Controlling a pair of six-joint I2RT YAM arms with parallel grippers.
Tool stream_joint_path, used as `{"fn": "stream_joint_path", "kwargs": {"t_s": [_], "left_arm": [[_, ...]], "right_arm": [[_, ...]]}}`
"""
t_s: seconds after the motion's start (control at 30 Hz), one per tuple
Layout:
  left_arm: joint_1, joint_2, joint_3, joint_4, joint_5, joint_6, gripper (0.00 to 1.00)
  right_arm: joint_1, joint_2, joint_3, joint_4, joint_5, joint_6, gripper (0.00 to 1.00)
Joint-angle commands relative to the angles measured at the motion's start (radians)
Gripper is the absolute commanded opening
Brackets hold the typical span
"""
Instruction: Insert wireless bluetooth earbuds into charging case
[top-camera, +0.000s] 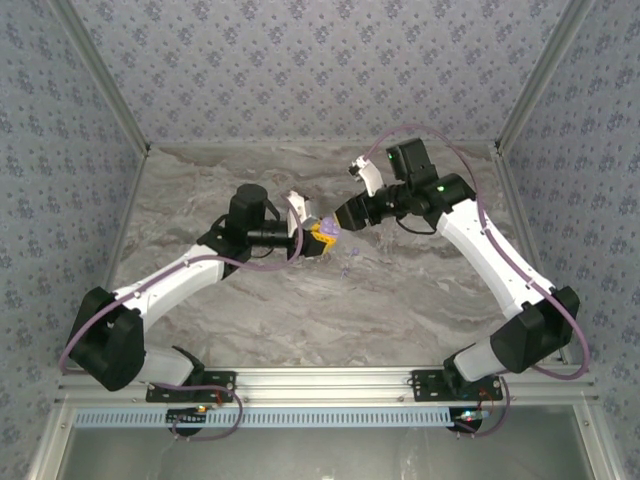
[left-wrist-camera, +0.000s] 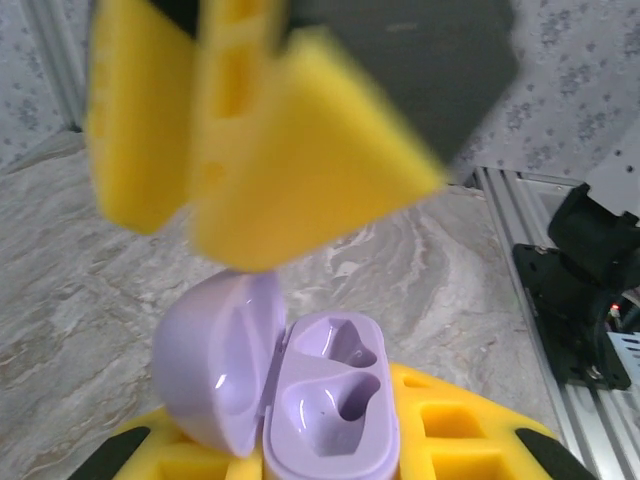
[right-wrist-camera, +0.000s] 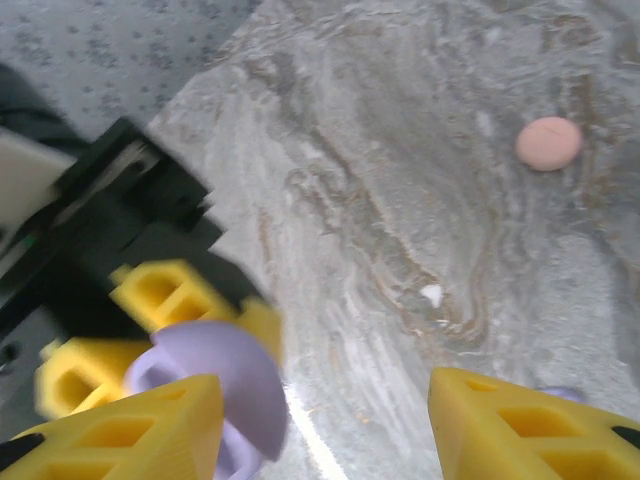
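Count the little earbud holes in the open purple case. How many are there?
2, both in the base of the open lilac plastic charging case: the upper hollow and the lower hollow in the left wrist view. Both look empty; none seems hidden.

I note the charging case is glossy pale lilac inside and out, and the jaws around it are bright yellow. The surface reads grey-and-tan marbled, carrying a salmon-pink disc and a white fleck. The walls show a blue-grey floral print.
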Motion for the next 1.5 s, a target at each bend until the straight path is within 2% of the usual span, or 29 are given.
{"fn": "stream_joint_path", "kwargs": {"t_s": [0.0,0.27,0.37,0.53,0.6,0.9,1.2,1.47], "left_arm": [[-0.021,-0.051,0.041,0.047,0.092,0.042,0.02],[-0.022,-0.041,0.050,0.039,0.059,0.039,0.02],[-0.023,-0.030,0.052,0.031,0.031,0.036,0.02],[-0.022,-0.019,0.043,0.030,-0.030,0.023,0.02],[-0.023,-0.023,0.034,0.039,-0.037,0.021,0.02],[-0.023,-0.046,-0.015,0.090,-0.070,0.001,0.02],[-0.022,-0.063,-0.046,0.100,-0.100,-0.015,0.02],[-0.022,-0.069,-0.060,0.104,-0.139,-0.044,0.02]], "right_arm": [[-0.011,0.033,0.016,-0.016,0.081,0.024,0.58],[-0.012,0.029,0.021,-0.022,0.081,0.022,0.58],[-0.017,0.024,0.022,-0.016,0.131,0.038,0.58],[-0.060,0.023,0.009,-0.014,0.296,0.115,0.59],[-0.088,0.024,-0.006,-0.015,0.310,0.142,0.59],[-0.125,0.046,-0.130,-0.021,0.260,0.150,0.58],[-0.116,0.128,-0.230,0.026,0.180,0.181,0.45],[-0.085,0.252,-0.229,0.053,0.159,0.206,0.34]]}}
